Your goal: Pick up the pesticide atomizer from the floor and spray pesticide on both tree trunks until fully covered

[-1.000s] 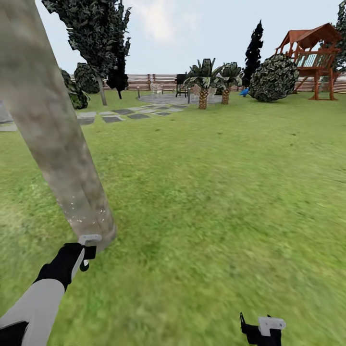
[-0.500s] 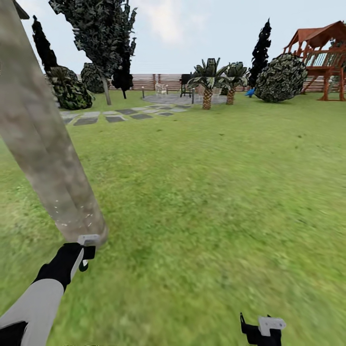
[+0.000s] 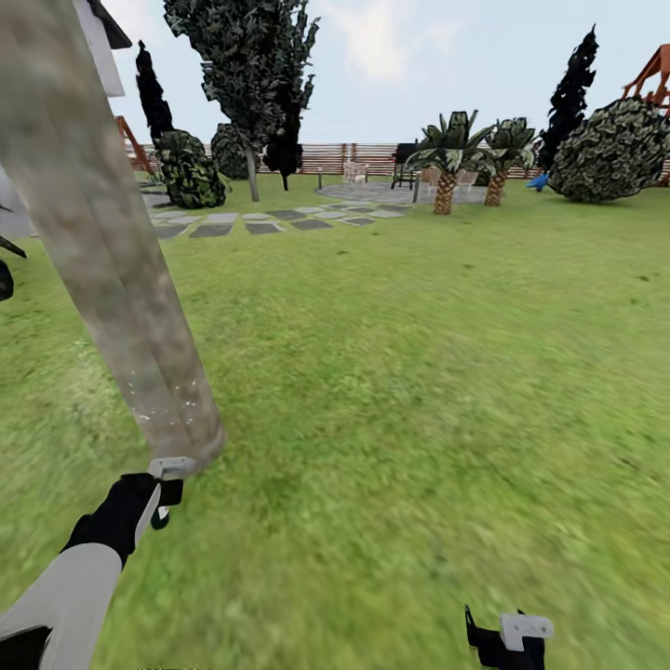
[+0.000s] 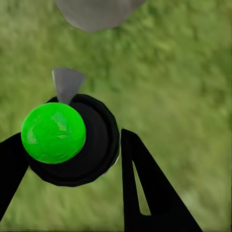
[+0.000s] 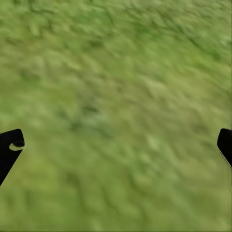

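Note:
A thick pale grey-brown mottled tree trunk [image 3: 112,279] leans across the left of the head view, with small white specks near its base. My left gripper [image 3: 154,498] is just in front of that base, shut on the pesticide atomizer [image 3: 172,465], whose grey nozzle points at the trunk. In the left wrist view the atomizer [image 4: 72,140] is a dark round body with a bright green ball, held between my black fingers [image 4: 140,183], and the grey trunk [image 4: 96,12] lies just beyond its nozzle. My right gripper [image 3: 507,637] hangs low at the right. It is open [image 5: 116,145] over bare grass.
Lawn stretches ahead and to the right. Farther off are grey stepping stones [image 3: 261,223], a dark thin-trunked tree [image 3: 247,84], palm-like plants [image 3: 447,167], a round bush [image 3: 614,149] and the brown slat fence [image 3: 363,158]. A white house corner [image 3: 98,46] shows behind the trunk.
The head view has swung to the left, so the far garden slid right and the house corner came into sight. Both arms keep the same pose, and the atomizer stays at the trunk's base.

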Robot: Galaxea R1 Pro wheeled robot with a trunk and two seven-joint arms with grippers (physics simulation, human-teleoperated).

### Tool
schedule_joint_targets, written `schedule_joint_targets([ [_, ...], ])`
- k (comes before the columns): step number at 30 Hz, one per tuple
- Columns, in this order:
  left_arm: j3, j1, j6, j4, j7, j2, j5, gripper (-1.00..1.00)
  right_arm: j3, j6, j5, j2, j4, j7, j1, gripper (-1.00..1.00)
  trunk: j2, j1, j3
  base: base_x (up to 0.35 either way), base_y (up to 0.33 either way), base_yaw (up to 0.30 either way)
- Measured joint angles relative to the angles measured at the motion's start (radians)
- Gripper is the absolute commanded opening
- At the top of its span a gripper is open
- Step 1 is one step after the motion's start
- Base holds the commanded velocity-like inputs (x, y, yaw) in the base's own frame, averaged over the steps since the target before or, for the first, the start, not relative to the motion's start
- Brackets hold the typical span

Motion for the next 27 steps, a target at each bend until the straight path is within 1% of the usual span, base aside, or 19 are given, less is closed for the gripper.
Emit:
schedule_joint_targets([
  [5, 0.0, 0.0, 0.0, 0.0, 0.0, 0.001, 0.0, -1.0, 0.0, 0.0, 0.0, 0.0, 0.0, 0.0, 0.0, 1.0, 0.0, 0.0, 0.0, 0.144, -0.254, 0.278],
  [11, 0.006, 0.0, 0.0, 0.0, 0.0, 0.004, 0.0, -1.0, 0.0, 0.0, 0.0, 0.0, 0.0, 0.0, 0.0, 1.0, 0.0, 0.0, 0.0, 0.243, -0.182, 0.278],
  [20, 0.011, 0.0, -0.001, 0.0, 0.0, 0.001, 0.001, -1.0, 0.0, 0.0, 0.0, 0.0, 0.0, 0.0, 0.0, 1.0, 0.0, 0.0, 0.0, 0.269, -0.02, 0.278],
  [24, 0.009, 0.0, -0.002, 0.0, 0.0, -0.001, 0.002, -1.0, 0.0, 0.0, 0.0, 0.0, 0.0, 0.0, 0.0, 1.0, 0.0, 0.0, 0.0, 0.058, 0.0, 0.278],
  [27, 0.008, 0.0, -0.003, 0.0, 0.0, -0.007, 0.003, -1.0, 0.0, 0.0, 0.0, 0.0, 0.0, 0.0, 0.0, 1.0, 0.0, 0.0, 0.0, 0.006, 0.0, 0.278],
])
